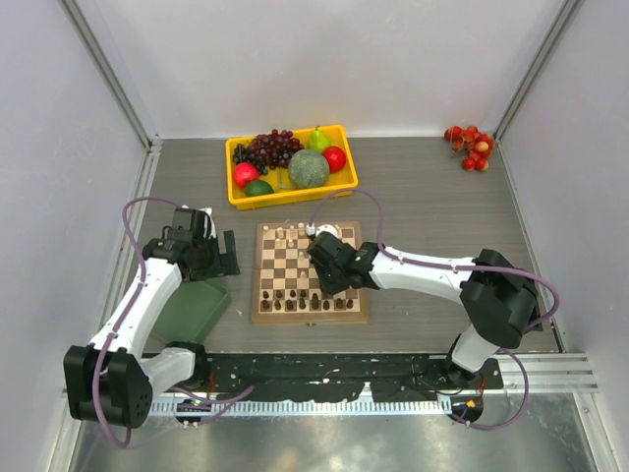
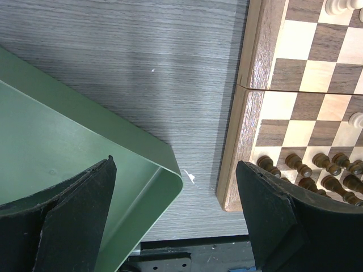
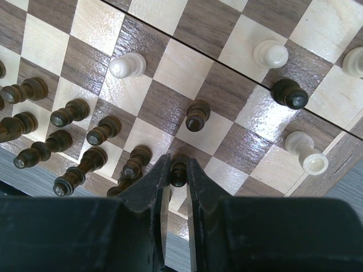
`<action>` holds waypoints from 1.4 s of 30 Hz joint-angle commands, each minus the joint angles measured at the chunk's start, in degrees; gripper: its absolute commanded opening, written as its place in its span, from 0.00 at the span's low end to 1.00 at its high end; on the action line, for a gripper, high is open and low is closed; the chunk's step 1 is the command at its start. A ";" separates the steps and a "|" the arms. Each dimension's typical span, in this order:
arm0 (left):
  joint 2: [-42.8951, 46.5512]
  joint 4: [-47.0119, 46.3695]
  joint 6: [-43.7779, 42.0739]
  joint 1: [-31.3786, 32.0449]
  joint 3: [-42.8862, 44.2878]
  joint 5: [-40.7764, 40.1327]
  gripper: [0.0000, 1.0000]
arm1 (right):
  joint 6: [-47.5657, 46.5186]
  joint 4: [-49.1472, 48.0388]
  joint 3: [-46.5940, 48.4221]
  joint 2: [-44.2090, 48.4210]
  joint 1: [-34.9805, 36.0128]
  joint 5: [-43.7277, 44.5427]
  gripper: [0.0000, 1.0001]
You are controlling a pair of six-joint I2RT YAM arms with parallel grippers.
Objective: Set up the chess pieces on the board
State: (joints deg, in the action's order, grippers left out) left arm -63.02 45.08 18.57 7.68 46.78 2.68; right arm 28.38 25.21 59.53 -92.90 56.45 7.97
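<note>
The right gripper has its two black fingers pressed almost together on a small dark brown turned-wood chess piece, pinching it near its knobbed top. I can't tell whether its base is down yet. It sits over the near rows of the square wooden chessboard with glossy tan and brown checks. Other dark chessmen crowd the squares just beside it, while a few pale cream pieces stand scattered farther out.

The step looks like seating a dark man on its home square. Next comes a straight, upright set-down and a clean release, since the rounded, lacquered neighbours would topple easily.

The left gripper is spread wide and empty, over the grey wood-grain table between a flat green metal tray and the board's rim.
</note>
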 commanded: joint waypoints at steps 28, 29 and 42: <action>0.71 -1.49 -0.55 -0.30 1.20 1.72 0.93 | 0.00 0.63 7.18 1.59 -1.95 4.25 0.49; 0.88 -1.49 -0.55 -0.30 1.20 1.72 0.93 | 0.01 0.63 7.27 1.15 -1.95 3.99 0.49; 0.98 -1.66 -0.37 -0.39 0.85 1.89 0.93 | 0.89 1.94 9.38 -4.92 -2.66 1.53 0.42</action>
State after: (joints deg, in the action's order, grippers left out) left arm -63.11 44.99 18.59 7.68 46.78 3.57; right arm 28.82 27.07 66.35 -97.32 53.78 9.58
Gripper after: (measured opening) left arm 0.935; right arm 0.437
